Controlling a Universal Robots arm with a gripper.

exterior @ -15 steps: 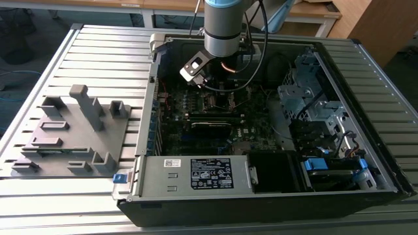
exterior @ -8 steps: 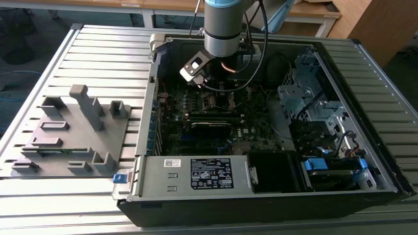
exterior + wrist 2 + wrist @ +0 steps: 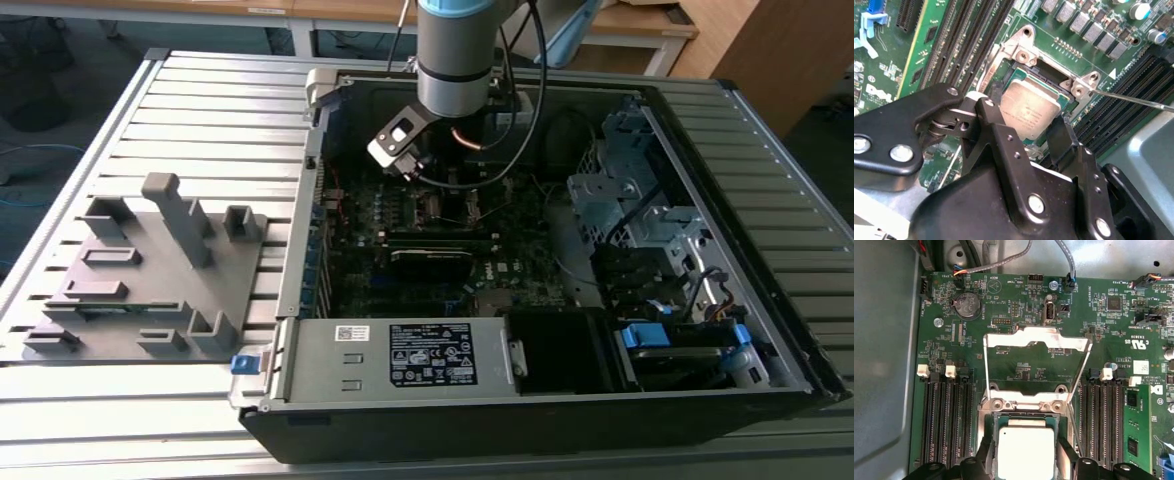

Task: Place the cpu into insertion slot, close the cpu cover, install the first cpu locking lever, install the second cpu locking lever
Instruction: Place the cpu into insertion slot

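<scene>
End effector: my end effector (image 3: pixel 1025 116) is down inside the computer case (image 3: pixel 534 425). Its two black fingers (image 3: pixel 988 106) stand on opposite sides of the cpu (image 3: pixel 1031 107) but are not clamped against its edges.
Cpu: silver-grey top facing up, lying flat between my fingertips in both wrist views, directly over the insertion slot (image 3: pixel 1051 75). A strip of the slot's dark recess shows beyond the chip's far edge. I cannot tell whether the chip is fully seated or just above the contacts.
Insertion slot: set in the green motherboard (image 3: pixel 1019 305), with banks of long black memory slots (image 3: pixel 946 430) on either side.
Cpu cover: the cpu cover (image 3: pixel 1064 342) is swung open and stands up from its hinge bracket beside the slot, clear of the chip. Green board is visible through its cut-out centre.
Locking lever: one thin metal locking lever (image 3: pixel 1134 99) is unlatched and reaches away from the slot's corner, out over the memory slots.
Board details: a round coin battery (image 3: pixel 966 305) sits near the board's edge, beyond the raised cover.
Arm: in the exterior view my arm (image 3: pixel 454 50) comes down into the open case from above.
Surroundings: the case lies on a slatted metal bench (image 3: pixel 200 90). A grey moulded fixture (image 3: pixel 147 270) sits beside it, on the exterior view's left.
</scene>
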